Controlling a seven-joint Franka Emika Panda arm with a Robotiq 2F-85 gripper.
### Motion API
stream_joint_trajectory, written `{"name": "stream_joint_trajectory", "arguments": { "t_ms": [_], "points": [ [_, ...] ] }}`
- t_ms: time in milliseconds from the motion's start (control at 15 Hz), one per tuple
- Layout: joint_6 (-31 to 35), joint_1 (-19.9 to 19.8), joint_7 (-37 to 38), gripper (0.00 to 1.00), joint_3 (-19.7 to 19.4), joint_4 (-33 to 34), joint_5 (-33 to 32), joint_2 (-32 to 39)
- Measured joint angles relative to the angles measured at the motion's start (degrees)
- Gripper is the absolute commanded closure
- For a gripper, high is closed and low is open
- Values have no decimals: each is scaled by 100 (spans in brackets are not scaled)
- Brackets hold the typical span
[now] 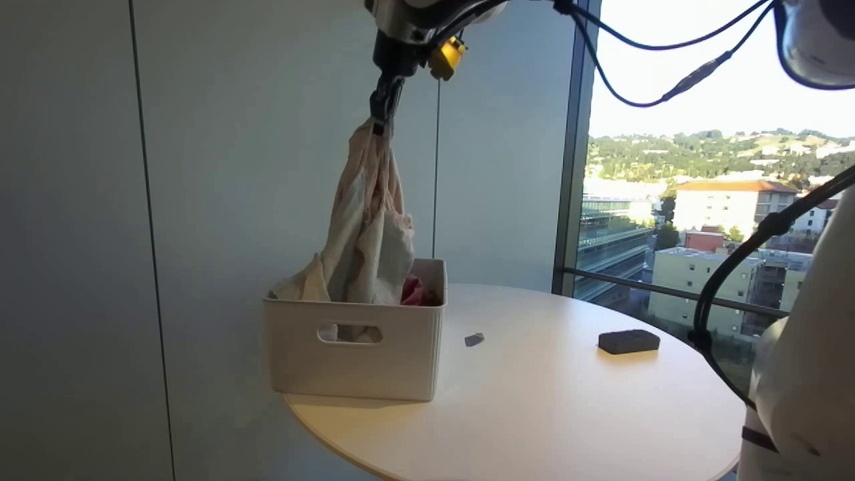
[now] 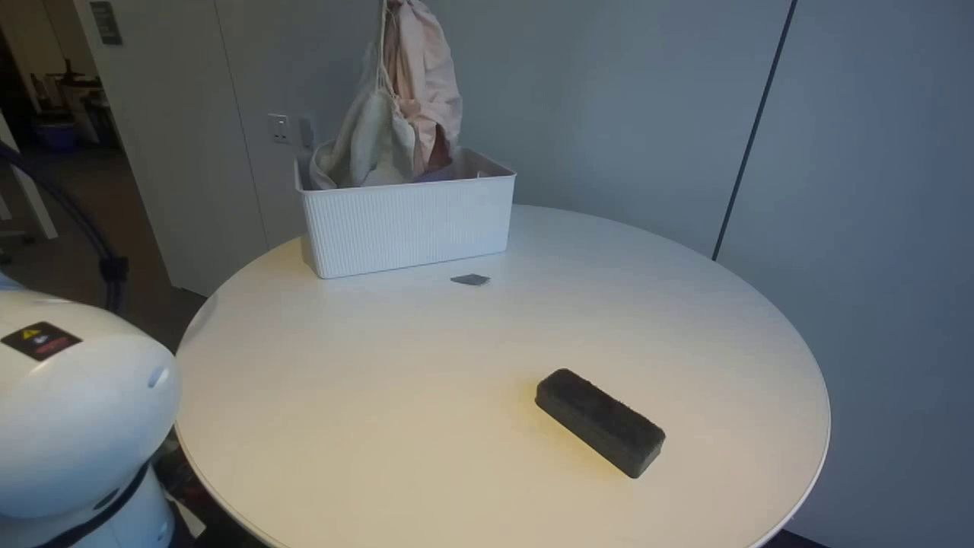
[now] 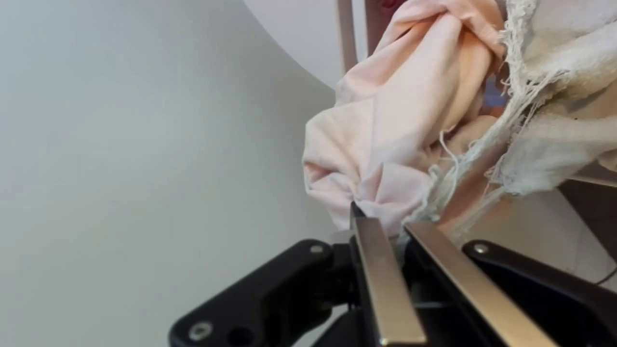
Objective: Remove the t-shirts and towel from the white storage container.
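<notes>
Some pink cloth [image 3: 414, 111] and, seemingly, frayed off-white cloth [image 3: 549, 161] were pinched in the almost-closed gripper [image 1: 380, 124] — lower ends down inside the white storage container [image 1: 354, 374], parked by the edge of the table [image 1: 548, 394]. If fabric got snagged going up — yeah, everything could be dragged off.

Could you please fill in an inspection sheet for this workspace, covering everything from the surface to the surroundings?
Surface: smooth, round white tabletop, carrying a white rectangular plastic bin near its edge.
Job's things: the bin is upright; pale pink cloth and frayed off-white cloth hang from a black two-fingered gripper into it; dark red cloth also shows inside.
Clutter: black oblong block and small flat grey scrap, both on the tabletop.
Gripper: closed on gathered cloth, above the bin.
Cables: black cables loop beside the white rounded arm, apart from the bin.
Surroundings: flat grey wall panels; large glass window in an exterior view.
</notes>
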Motion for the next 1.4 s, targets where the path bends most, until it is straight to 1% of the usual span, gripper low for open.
{"name": "stream_joint_trajectory", "arguments": {
  "t_ms": [200,533,667,800,933,1067,1200,1400],
  "points": [
    [-184,-112,511,94,-80,-338,-307,-861],
    [-883,-482,1191,93,-251,-953,-518,-2355],
    [-1035,-669,1432,93,-342,-1309,-686,-2918],
    [-989,-890,1766,93,-402,-1840,-999,-3329],
    [-864,-1135,2296,95,-392,-2526,-1375,-3445],
    [-858,-1309,2865,95,-325,-3123,-1556,-3280],
    [-856,-1428,3566,95,-237,-3600,-1718,-2956],
    [-763,-1631,4882,95,-95,-4139,-2258,-2267]
  ]
}}
